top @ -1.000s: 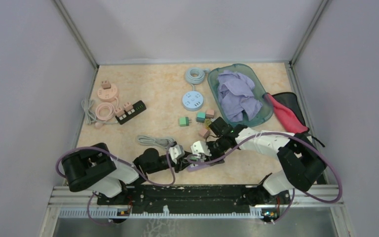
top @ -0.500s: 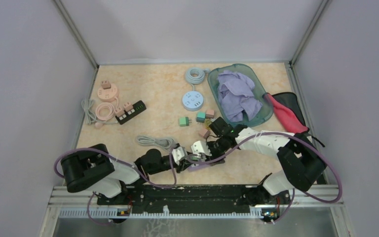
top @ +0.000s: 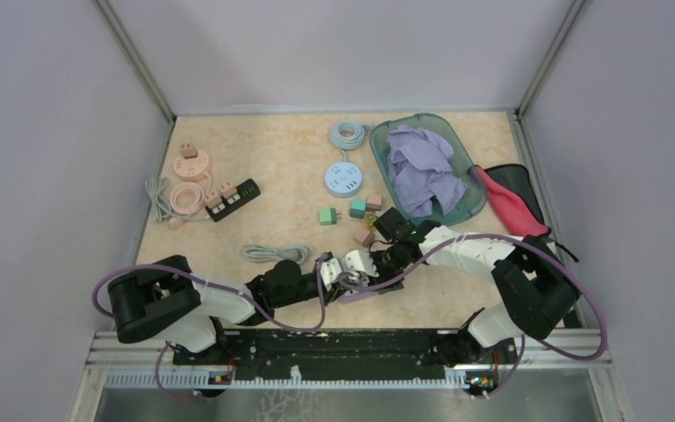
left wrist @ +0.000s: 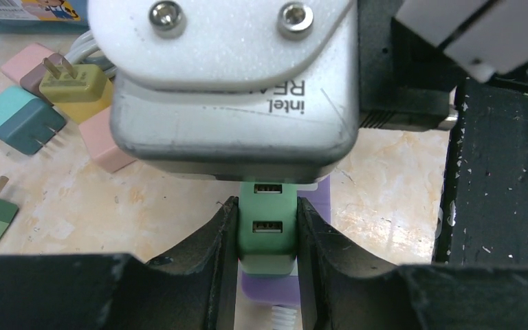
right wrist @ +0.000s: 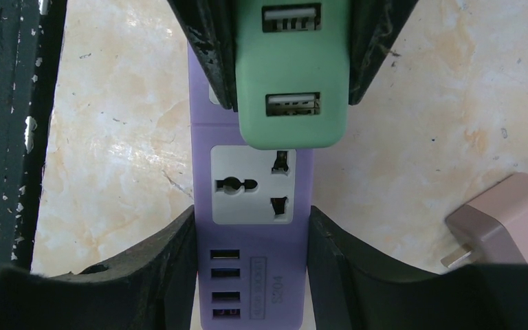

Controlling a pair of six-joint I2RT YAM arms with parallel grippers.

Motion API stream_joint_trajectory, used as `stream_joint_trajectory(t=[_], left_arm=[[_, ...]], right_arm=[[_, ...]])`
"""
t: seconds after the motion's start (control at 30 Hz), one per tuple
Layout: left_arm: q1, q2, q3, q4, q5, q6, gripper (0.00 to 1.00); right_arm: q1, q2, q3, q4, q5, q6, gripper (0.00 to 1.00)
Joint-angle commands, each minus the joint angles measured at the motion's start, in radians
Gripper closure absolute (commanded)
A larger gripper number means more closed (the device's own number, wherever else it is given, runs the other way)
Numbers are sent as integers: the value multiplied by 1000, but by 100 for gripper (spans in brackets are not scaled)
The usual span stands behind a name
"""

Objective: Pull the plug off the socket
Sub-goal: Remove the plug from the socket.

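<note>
where it's at: the green plug (right wrist: 292,75) sits on the purple power strip (right wrist: 253,302), on the counter (right wrist: 110,137) near its front edge, right between the two arms.
left jaws: partly closed, pinching the green plug by its two flat sides. The pads look flush against it.
right jaws: partly closed too, clamped across the width of the strip, around the section with the USB ports.
how we'd do it: we reckon the left side should pull straight off the strip's face, along the pins, with no twisting. The right side just holds the strip put. A sideways yank would probably drag the strip or let the plug slip out of the pads.
watch out: a pink plug (right wrist: 509,220) lies just beside the right jaws, so we wouldn't let the strip slide that way.
can't see: the pins, so we can't tell how deep the plug is seated.
blocked: the left wrist view is mostly filled by the other wrist's grey camera box (left wrist: 234,137). From the top, both wrists cover the plug and strip.
cut off: the strip's end runs out the bottom of the right wrist view.
</note>
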Motion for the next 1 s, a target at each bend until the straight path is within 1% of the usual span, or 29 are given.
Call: stream_joint_trajectory(t=[0.0,0.1,0.17,0.37,0.5,0.57,0.67,0.8,0.97], left_arm=[[-6,-17,42,36,3,-81,100],[25,-29,-2,134,39,-164,100],[34,-39,-33,222,34,-192,100],[36,-67,-70,250,22,-178,100],[35,-103,-114,265,40,-131,100],[35,-119,-119,234,52,-97,100],[33,-134,-100,143,55,-54,100],[26,-141,-39,9,43,-8,100],[16,-132,60,-205,5,16,100]], right_arm=[[15,0,58,88,-76,21,100],[15,0,57,88,-75,21,100],[15,1,58,91,-75,21,100],[15,1,59,89,-70,22,100],[14,1,58,90,-67,23,100],[12,1,58,91,-67,23,100],[13,6,58,91,-69,22,100],[13,7,58,91,-69,22,100],[13,9,58,93,-69,23,100]])
